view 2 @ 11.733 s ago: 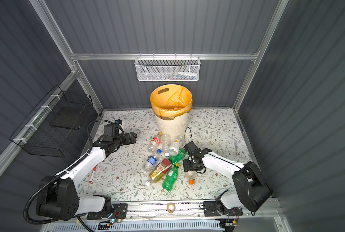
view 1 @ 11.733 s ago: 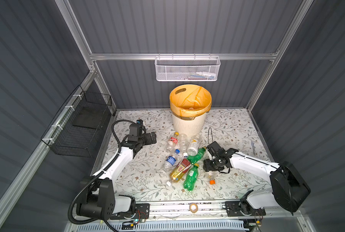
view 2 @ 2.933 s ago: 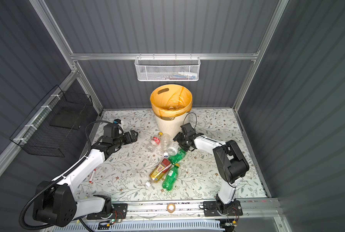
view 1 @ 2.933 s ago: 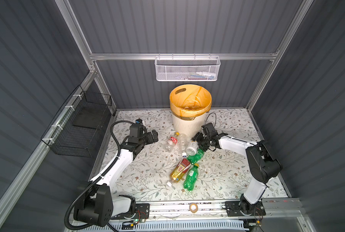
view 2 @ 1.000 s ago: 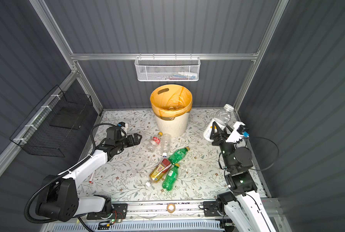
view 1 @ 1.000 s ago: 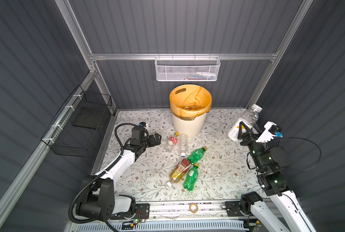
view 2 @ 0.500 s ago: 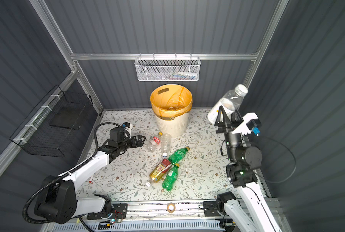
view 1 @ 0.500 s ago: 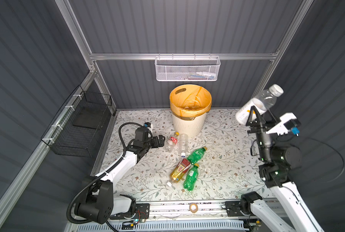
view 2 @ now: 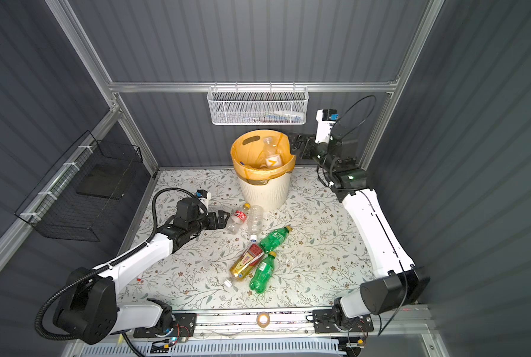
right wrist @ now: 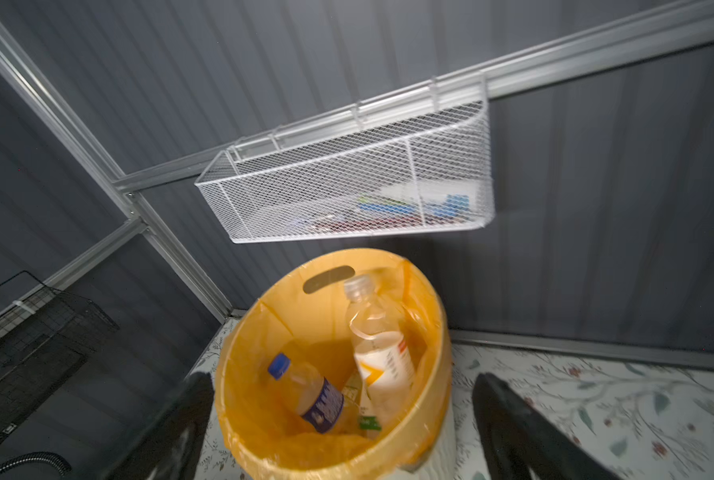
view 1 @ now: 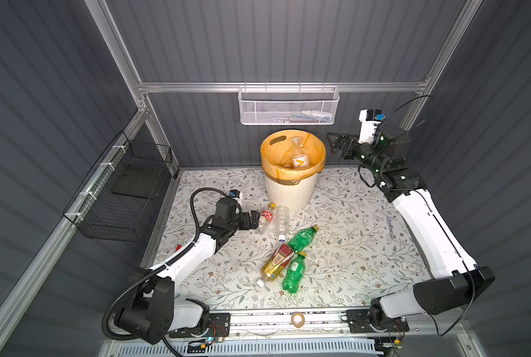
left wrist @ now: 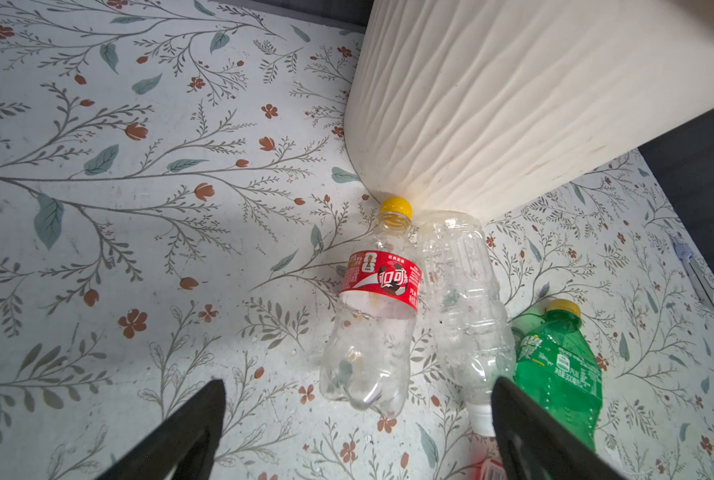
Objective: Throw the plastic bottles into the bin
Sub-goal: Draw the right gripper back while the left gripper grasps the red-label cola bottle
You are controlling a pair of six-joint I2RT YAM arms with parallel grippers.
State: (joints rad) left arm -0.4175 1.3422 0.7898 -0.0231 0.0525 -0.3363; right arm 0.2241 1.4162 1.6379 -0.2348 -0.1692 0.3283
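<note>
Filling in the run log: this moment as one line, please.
left gripper: open, facing red-label bottle | right gripper: open, raised beside bin | white-label bottle: inside bin | mat: five bottles

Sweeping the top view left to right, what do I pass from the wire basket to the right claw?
Black wire basket → left claw → red-label bottle → clear bottle → upper green bottle → right claw. Left out for overlap: bin, amber bottle, lower green bottle.
</note>
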